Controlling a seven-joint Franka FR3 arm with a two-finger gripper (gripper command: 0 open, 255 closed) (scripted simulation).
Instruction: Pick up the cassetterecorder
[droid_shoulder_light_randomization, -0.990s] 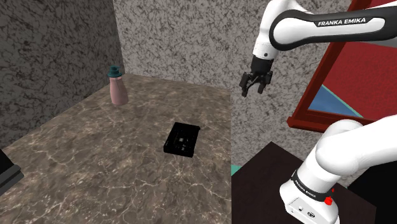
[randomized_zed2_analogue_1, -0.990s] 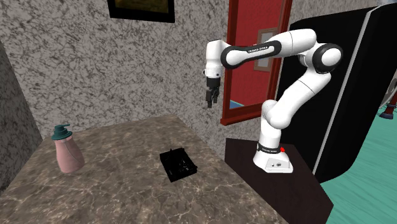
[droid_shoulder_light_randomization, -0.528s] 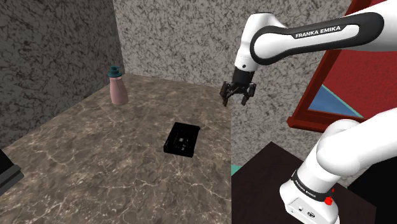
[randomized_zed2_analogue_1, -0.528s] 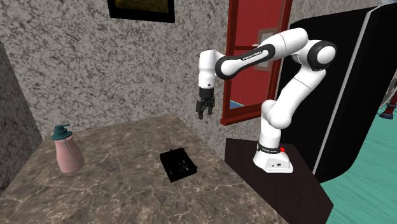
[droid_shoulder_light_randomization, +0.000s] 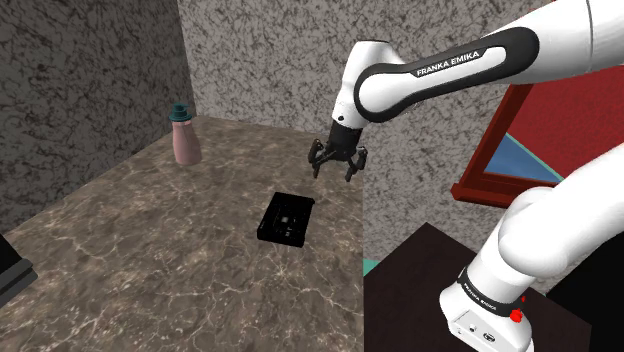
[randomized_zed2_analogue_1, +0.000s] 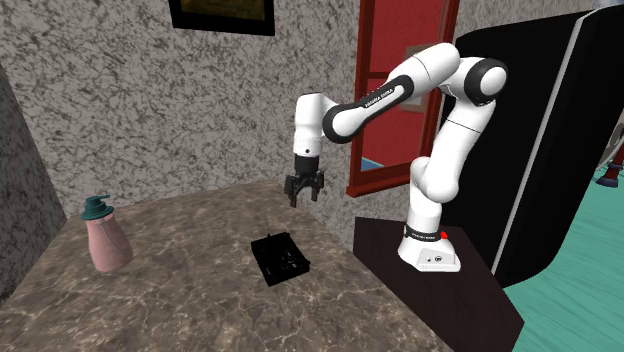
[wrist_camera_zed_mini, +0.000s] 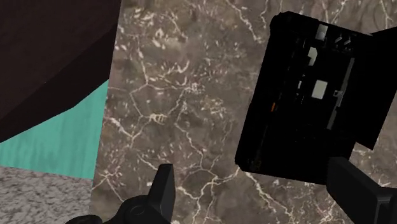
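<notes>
With my gripper (droid_shoulder_light_randomization: 335, 172) spread wide yet off-centre, I risk landing a finger atop the black cassette recorder (droid_shoulder_light_randomization: 286, 219).

We see a corner made of rough, grey speckled walls (droid_shoulder_light_randomization: 270, 60) that meet behind a brown marbled counter (droid_shoulder_light_randomization: 150, 260) veined in white. In the second exterior view a dark picture frame (randomized_zed2_analogue_1: 222, 15) hangs high on the wall, cut off by the top edge. To its right we find a red-framed panel (randomized_zed2_analogue_1: 390, 30), red inside, with a sliver of light blue near its lower edge. Further right stands a tall black slab (randomized_zed2_analogue_1: 545, 150) with a rounded upper corner. The floor (randomized_zed2_analogue_1: 575, 290) is teal and shows past the counter's edge. The light falls evenly and rather dimly over the stone.
</notes>
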